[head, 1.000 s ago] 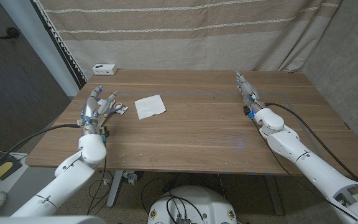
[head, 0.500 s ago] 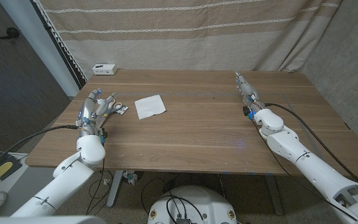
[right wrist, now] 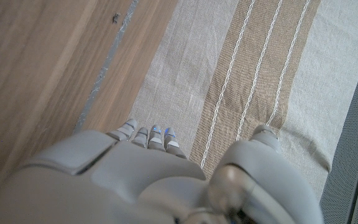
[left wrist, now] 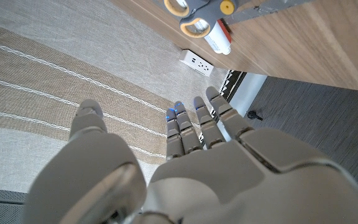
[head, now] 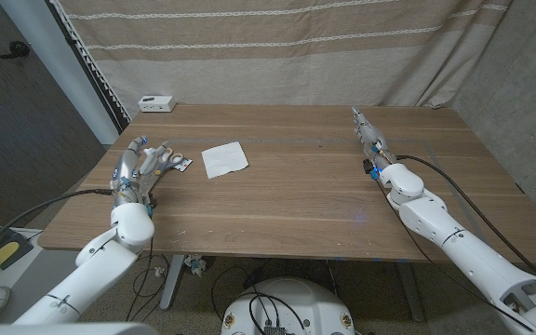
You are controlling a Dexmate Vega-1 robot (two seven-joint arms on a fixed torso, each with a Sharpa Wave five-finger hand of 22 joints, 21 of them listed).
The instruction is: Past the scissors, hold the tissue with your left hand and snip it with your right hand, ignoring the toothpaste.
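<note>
A white tissue (head: pixel 224 158) lies flat on the wooden table (head: pixel 296 195), left of the middle. The scissors (head: pixel 171 159), grey-handled with yellow-lined loops (left wrist: pixel 194 14), lie left of the tissue near the table's left edge. A small toothpaste tube (head: pixel 184 166) with a red cap (left wrist: pixel 220 38) lies against them. My left hand (head: pixel 140 166) hovers just left of the scissors, fingers stretched out and holding nothing. My right hand (head: pixel 370 141) hovers edge-on above the table at the far right, fingers straight and pointing away, with nothing in it.
A white power strip (head: pixel 155 102) sits at the back left corner of the table, also seen as the white power strip (left wrist: pixel 197 62) beyond my left fingers. A striped curtain (head: pixel 277 46) hangs behind the table.
My left hand has drifted slightly left and back from the scissors. The right hand, tissue, scissors and toothpaste have not moved.
</note>
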